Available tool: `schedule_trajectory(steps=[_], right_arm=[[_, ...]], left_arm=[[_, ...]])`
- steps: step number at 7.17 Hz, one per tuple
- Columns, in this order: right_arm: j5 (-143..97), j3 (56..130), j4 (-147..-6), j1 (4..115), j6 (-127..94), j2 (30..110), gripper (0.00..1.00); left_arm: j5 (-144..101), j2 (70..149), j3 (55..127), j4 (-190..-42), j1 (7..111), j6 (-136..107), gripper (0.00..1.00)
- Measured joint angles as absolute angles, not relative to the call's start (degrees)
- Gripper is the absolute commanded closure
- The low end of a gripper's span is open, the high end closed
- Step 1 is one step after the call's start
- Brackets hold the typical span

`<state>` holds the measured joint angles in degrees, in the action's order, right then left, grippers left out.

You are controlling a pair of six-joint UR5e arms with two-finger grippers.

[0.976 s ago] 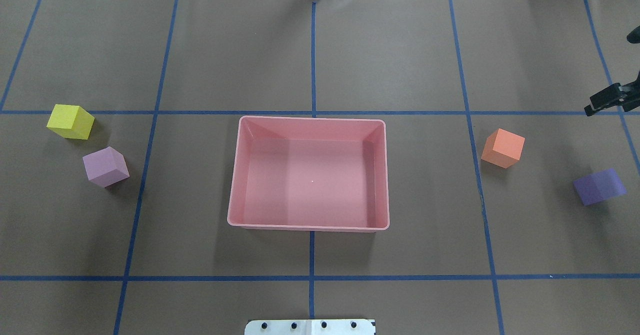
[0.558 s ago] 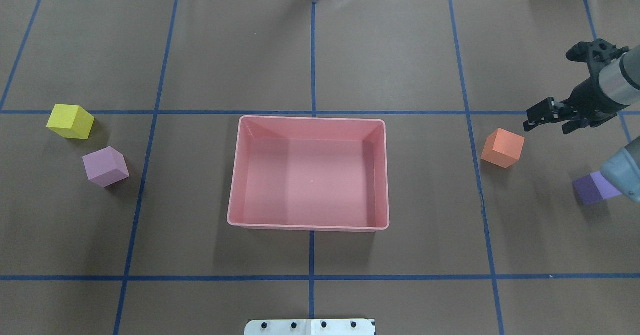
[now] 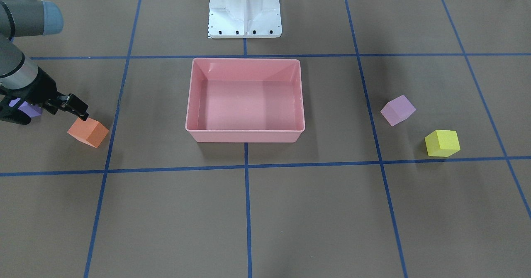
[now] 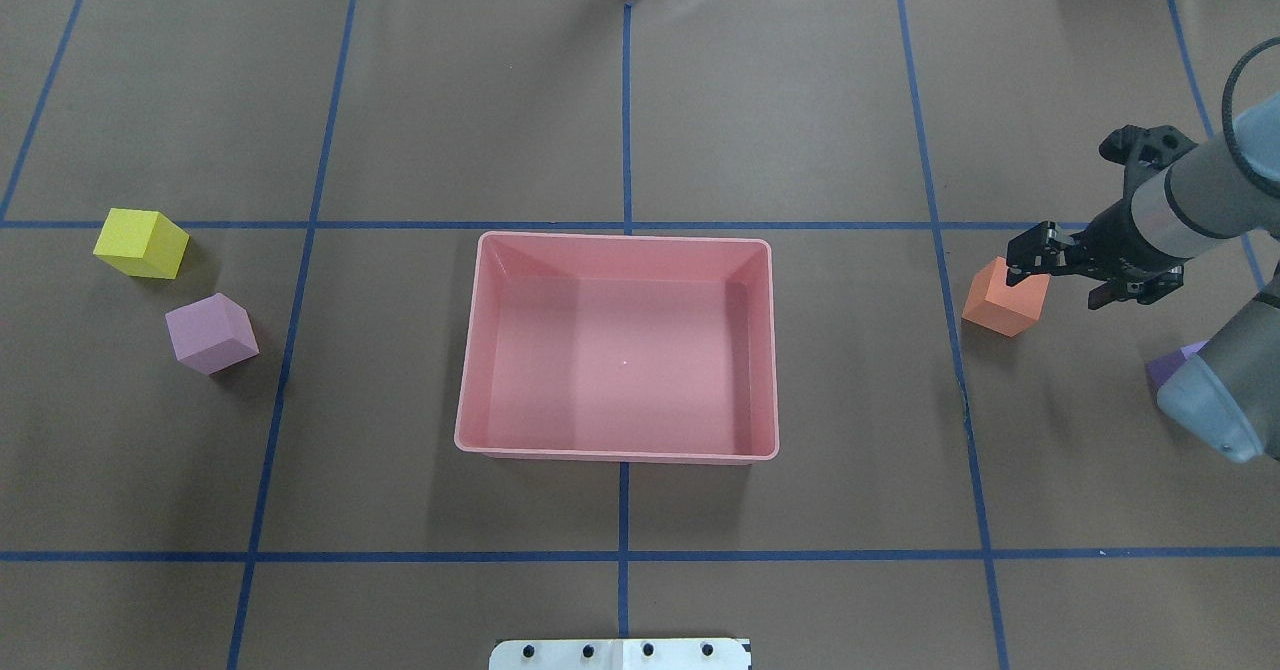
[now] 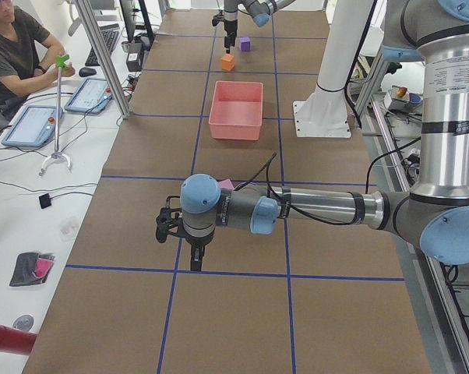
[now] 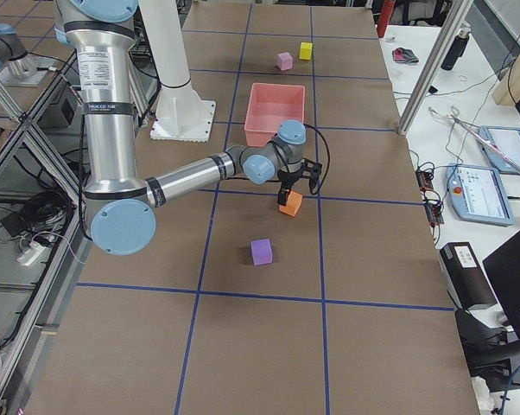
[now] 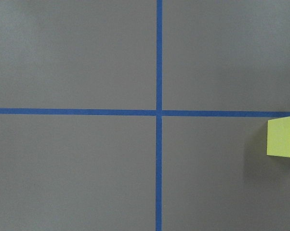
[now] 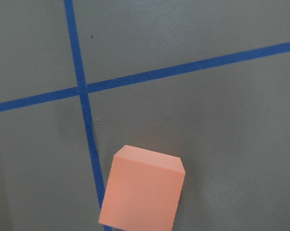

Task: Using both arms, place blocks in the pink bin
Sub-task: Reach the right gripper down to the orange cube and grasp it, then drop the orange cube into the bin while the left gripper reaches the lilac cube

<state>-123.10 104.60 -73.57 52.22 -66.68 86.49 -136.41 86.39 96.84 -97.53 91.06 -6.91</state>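
Orange block [image 4: 1005, 298] sits on the brown paper table [image 4: 620, 100] to the robot's right of the pink bin [image 4: 620, 239], well apart from it; the right gripper [image 4: 1030, 252] hangs just above that block, jaws spread and holding nothing; the purple block [image 6: 261, 252] lies farther from the bin on the same side, partly hidden under the right arm [image 4: 1190, 190] in the overhead view; on the bin's other side lie the lilac block [image 4: 210, 333] and, farther out, the yellow block [image 4: 140, 243], near each other but not touching; the left gripper [image 5: 195, 265] points down over the table beyond them, and whether its jaws are apart I cannot tell.
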Motion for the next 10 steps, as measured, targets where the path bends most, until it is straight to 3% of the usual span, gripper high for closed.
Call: schedule_trajectory(steps=[5, 6, 7, 8, 10], right_arm=[[-120.1, 101.2, -73.7, 48.7, -69.1, 84.1, 0.01], [-119.3, 100.4, -73.6, 48.4, -69.0, 84.0, 0.05], [-118.9, 99.6, -73.6, 48.1, -68.9, 83.8, 0.44], [-118.7, 98.9, -73.6, 47.7, -69.0, 83.4, 0.99], [-118.7, 98.9, -73.7, 47.5, -69.2, 82.3, 1.00]], left_arm=[[-136.4, 86.5, 97.2, -97.9, 91.1, -7.4, 0.00], [-136.3, 86.6, 97.2, -97.9, 91.1, -7.7, 0.00], [-136.3, 86.8, 97.3, -97.9, 91.1, -7.9, 0.00], [-136.3, 86.9, 97.3, -97.9, 90.6, -8.5, 0.01], [-136.2, 87.7, 97.5, -102.7, 83.6, -17.4, 0.00]])
